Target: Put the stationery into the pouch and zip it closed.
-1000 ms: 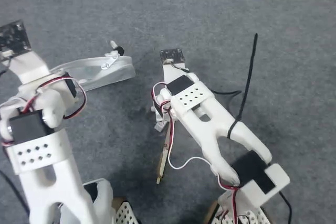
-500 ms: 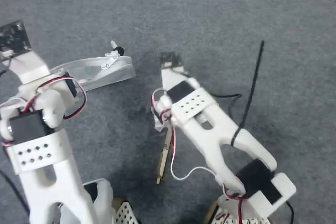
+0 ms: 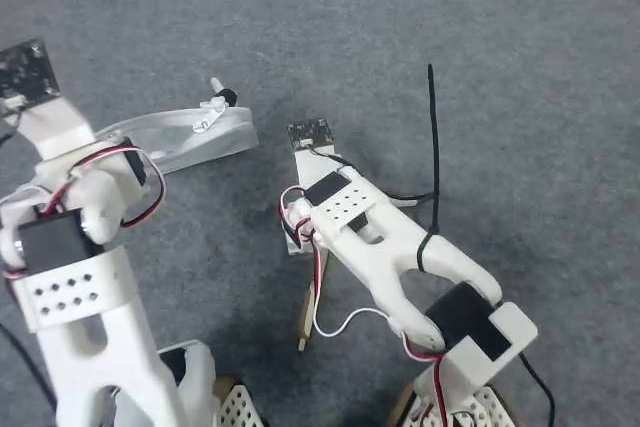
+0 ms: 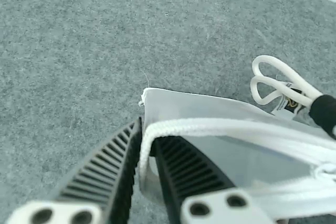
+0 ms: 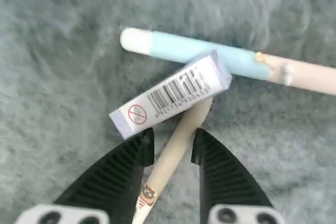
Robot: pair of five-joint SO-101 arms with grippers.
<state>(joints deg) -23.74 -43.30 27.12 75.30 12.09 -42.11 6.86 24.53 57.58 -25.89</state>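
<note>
- Movement, right arm (image 3: 370,237): over the last second its wrist end slides from the centre of the high view down and toward the left, closer to the lower middle of the frame; the black cable (image 3: 433,147) standing on it swings with it.
- Right gripper (image 5: 172,140): the fingers are parted narrowly and sit on either side of the cream pencil (image 5: 176,153). Whether they actually press on it cannot be told.
- Pencil, high view: lies on the grey surface (image 3: 520,67) at the lower centre, its far end hidden under the right arm.
- Other stationery by the right fingers: boxed eraser (image 5: 170,94) lies across the pencil's far end, with a blue-capped pen (image 5: 210,56) just beyond and touching the box.
- Left arm (image 3: 80,247): unchanged, at the left of the high view.
- Left gripper (image 4: 146,129): the fingers are closed on the corner rim of the clear pouch (image 4: 236,156).
- Pouch, high view: unmoved at the upper left, mouth open, zip pull (image 3: 215,97) at its far end.
- Judgement: first pick is being lined up; nothing is in the pouch yet and the zip is not yet drawn.
</note>
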